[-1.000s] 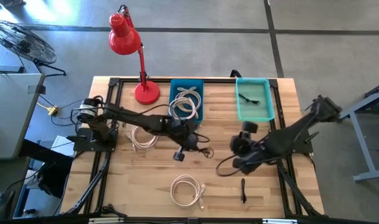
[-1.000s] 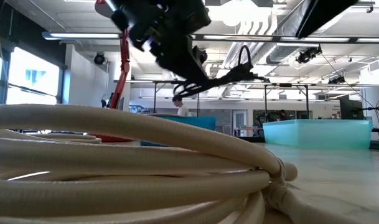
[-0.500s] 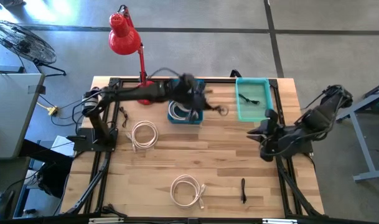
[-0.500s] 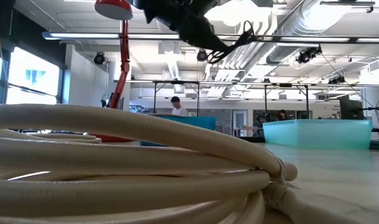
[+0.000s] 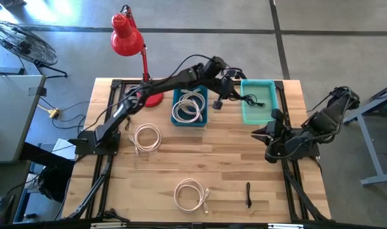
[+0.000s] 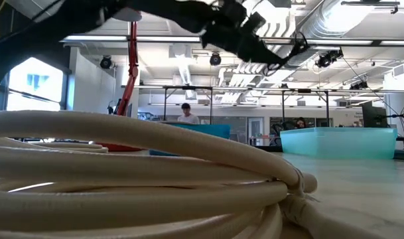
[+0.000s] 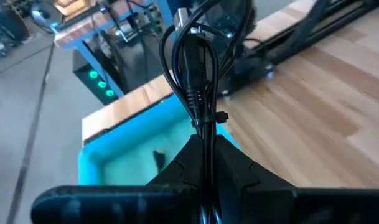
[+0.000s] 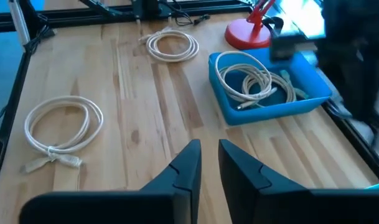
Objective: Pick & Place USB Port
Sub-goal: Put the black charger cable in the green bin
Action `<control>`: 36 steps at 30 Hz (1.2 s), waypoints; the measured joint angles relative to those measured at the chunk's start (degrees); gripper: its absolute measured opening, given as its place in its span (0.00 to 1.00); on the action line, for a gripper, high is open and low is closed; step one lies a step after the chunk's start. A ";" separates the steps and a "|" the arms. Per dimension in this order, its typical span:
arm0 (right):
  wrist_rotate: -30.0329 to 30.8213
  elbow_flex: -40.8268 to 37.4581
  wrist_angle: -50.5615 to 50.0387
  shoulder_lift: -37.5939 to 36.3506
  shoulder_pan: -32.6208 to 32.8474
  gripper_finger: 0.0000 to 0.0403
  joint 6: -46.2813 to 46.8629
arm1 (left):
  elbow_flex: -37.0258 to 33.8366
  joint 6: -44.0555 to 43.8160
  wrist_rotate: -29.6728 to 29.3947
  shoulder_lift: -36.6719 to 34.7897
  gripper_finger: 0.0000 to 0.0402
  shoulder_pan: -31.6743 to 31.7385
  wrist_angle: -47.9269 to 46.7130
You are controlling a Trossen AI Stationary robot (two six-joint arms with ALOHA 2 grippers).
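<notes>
My left gripper [image 5: 222, 71] is raised over the table's far side, between the blue bin [image 5: 190, 119] and the teal bin [image 5: 259, 116], and is shut on a bundled black USB cable [image 7: 193, 68]. The low view shows the cable [image 6: 293, 49] high in the air. In the left wrist view the teal bin [image 7: 122, 160] lies beneath the bundle. Another black cable [image 5: 253, 100] rests on the teal bin's floor. My right gripper [image 5: 268, 137] waits near the table's right side, its fingers [image 8: 192, 163] a narrow gap apart, touching nothing. My left gripper pinches the black cable between its two fingers at one end of the bundle [image 7: 205, 132], just past the small tie around it. The fingers lie along the bundle. The bundle is lifted clear and its looped end [image 7: 188, 25] sticks out beyond the fingertips.
White cable coils lie in the blue bin [image 8: 250, 76], on the table's left [image 5: 148, 137] and near its near edge [image 5: 191, 194]; that last coil fills the low view [image 6: 122, 179]. A loose black cable [image 5: 248, 194] lies near the near edge. A red lamp [image 5: 149, 94] stands at the far edge.
My left gripper has carried the black cable up from the table's middle toward the far edge, over the blue bin, then right toward the teal bin. The cable is lifted clear throughout. My right arm drew back toward the right edge, then kept still.
</notes>
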 joint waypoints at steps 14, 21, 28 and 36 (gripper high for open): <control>-0.64 0.00 -0.16 0.25 0.02 0.07 -1.15 | -0.34 -2.70 4.88 4.80 0.04 3.06 3.57; 1.78 0.00 -1.53 0.28 0.00 0.07 -1.08 | -0.34 3.81 6.19 1.67 0.04 -0.06 -4.51; 2.95 0.00 -1.49 0.28 0.00 0.05 -3.25 | -0.32 8.99 -2.70 -5.62 0.04 -4.42 -15.64; 13.15 0.00 1.69 3.32 -0.18 0.05 -15.25 | -0.32 10.21 -11.20 -12.66 0.04 -5.64 -24.80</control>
